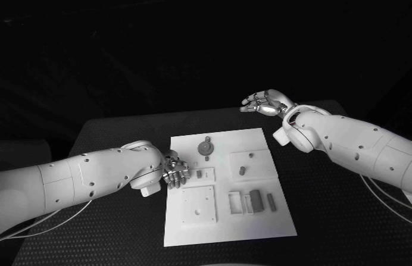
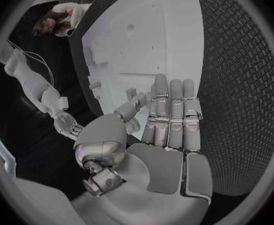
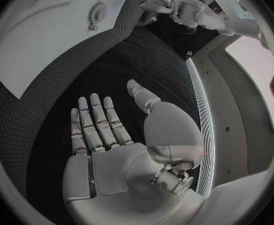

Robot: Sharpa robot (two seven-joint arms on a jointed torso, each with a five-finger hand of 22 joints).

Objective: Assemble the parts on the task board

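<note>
The white task board (image 1: 227, 218) lies in the middle of the black table. On it sit a round part with a stem (image 1: 205, 147), two small pieces (image 1: 243, 171) (image 1: 199, 174) and upright grey blocks (image 1: 255, 200) near its right side. My left hand (image 1: 176, 172) hovers over the board's left edge, fingers straight and side by side (image 2: 169, 117), holding nothing. My right hand (image 1: 266, 103) hovers past the board's far right corner, palm open and empty (image 3: 112, 130). The right wrist view shows the board (image 3: 43, 35) and the round part (image 3: 98, 12) well away from that hand.
A square recessed plate (image 1: 198, 203) takes up the board's near left. The black textured table (image 1: 103, 230) runs on to the left, right and front of the board. My left forearm (image 1: 77, 180) lies over the table's left side, my right forearm (image 1: 352, 144) over its right.
</note>
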